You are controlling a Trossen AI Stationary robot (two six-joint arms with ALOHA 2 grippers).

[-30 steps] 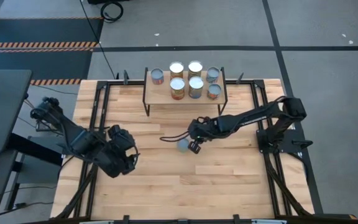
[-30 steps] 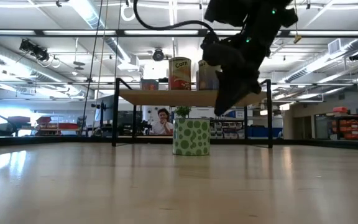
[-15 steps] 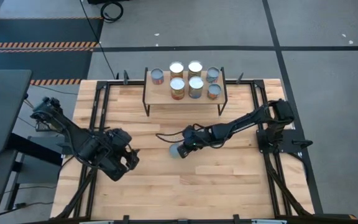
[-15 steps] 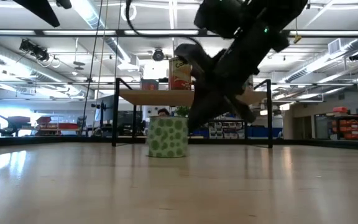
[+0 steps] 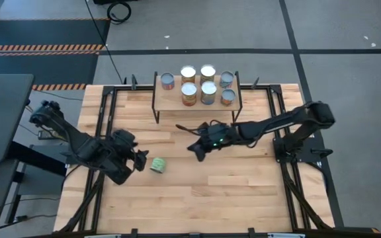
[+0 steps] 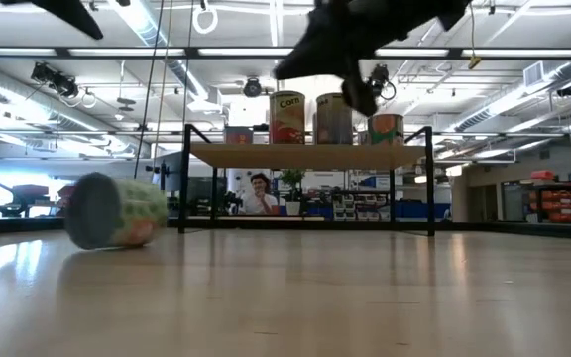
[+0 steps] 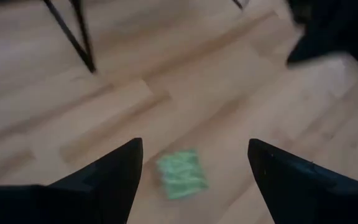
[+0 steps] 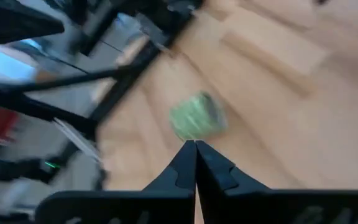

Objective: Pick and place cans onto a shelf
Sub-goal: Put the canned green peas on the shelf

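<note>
Only one word can be read. It is "Corn", and it stands on the label of a can (image 6: 286, 117) with a red and yellow label. That can sits on the shelf (image 6: 305, 154), at the left of the row seen in the low view. The labels of the other cans on the shelf are too small to read. The green can (image 6: 115, 209) lying on its side on the desk (image 6: 365, 297) shows only dots, no words.

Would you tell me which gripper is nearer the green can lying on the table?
Left. The left gripper is well above the green can; the right gripper is farther off, toward the shelf.
</note>
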